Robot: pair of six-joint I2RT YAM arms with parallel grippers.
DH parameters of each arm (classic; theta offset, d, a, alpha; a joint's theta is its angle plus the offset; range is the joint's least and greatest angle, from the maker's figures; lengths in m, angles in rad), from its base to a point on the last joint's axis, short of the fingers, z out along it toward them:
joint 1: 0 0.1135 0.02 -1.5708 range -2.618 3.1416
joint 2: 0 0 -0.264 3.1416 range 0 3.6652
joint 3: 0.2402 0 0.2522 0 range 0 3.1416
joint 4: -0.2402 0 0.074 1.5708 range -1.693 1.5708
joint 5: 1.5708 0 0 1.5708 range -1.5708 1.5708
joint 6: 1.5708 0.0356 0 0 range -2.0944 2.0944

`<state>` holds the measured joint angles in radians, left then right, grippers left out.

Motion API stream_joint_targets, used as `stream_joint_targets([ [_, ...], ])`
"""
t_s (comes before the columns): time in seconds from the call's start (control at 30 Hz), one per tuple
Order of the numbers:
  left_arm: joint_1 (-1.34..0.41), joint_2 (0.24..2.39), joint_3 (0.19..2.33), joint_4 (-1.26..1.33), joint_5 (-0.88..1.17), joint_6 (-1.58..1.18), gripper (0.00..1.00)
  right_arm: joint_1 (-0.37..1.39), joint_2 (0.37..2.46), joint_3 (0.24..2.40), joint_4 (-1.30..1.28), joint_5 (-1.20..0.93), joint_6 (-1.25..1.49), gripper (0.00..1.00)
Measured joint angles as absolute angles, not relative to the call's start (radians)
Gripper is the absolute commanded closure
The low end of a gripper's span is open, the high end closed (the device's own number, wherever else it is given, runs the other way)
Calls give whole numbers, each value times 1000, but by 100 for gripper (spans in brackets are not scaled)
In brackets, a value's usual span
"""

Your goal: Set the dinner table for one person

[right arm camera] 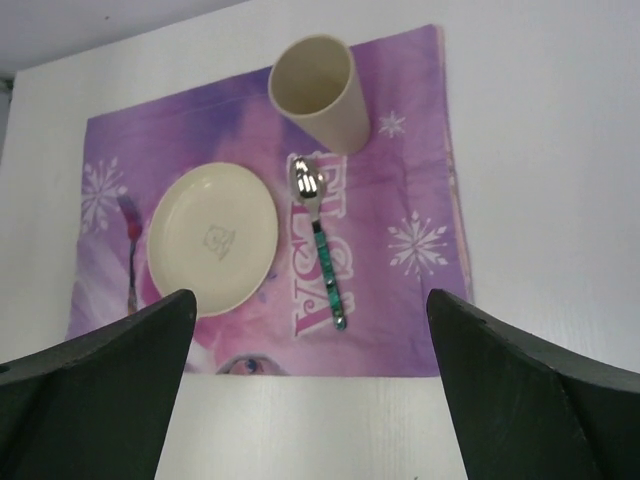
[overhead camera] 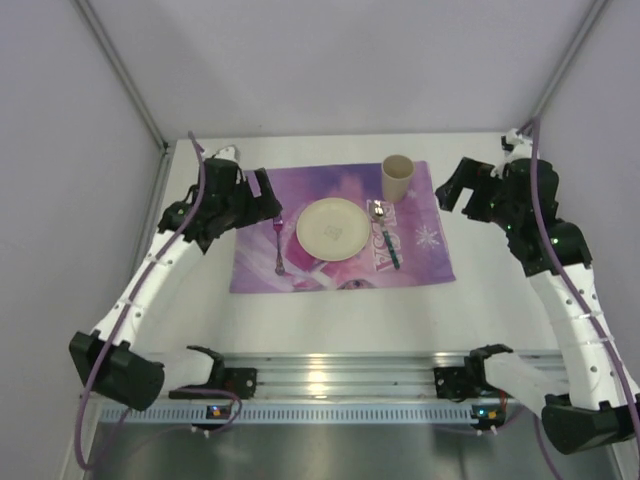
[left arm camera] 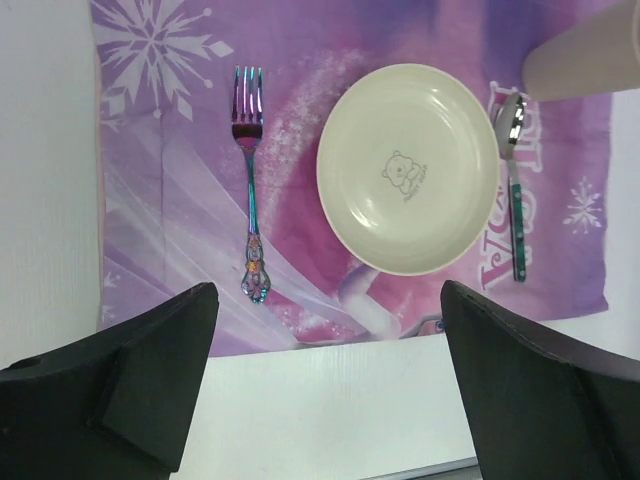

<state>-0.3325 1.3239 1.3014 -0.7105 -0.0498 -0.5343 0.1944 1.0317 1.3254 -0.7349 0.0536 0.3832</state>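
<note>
On the white dinner table [overhead camera: 330,320] lies a purple printed placemat [overhead camera: 425,255]. A cream plate [overhead camera: 333,228] sits at its middle. A shiny fork [overhead camera: 279,245] lies left of the plate and a green-handled spoon [overhead camera: 385,232] lies right of it. A cream cup [overhead camera: 398,178] stands upright at the mat's far right. My left gripper [overhead camera: 262,197] hovers open over the mat's left side, its jaws wide apart and empty [left arm camera: 330,400]. My right gripper [overhead camera: 448,192] hangs open just right of the mat, holding nothing [right arm camera: 310,400].
A ribbed aluminium rail [overhead camera: 340,385] runs along the near edge between the arm bases. Grey walls close in the table at the back and both sides. Bare white tabletop [right arm camera: 540,150] lies right of the mat and in front of it.
</note>
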Motion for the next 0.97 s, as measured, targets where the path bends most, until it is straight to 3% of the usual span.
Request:
stream_joint_targets([
  [0.17,-336,1145,1182,-702,10,-561,2,207,940,1089,-620,-126,413,0],
  [0.4,-397,1103,1091,-730,36,-592,2,246,897,870,-572,-228,455,0],
  [0.97,-509,1110,1091,-731,-17,-615,2,247,880,838,-496,-302,453,0],
])
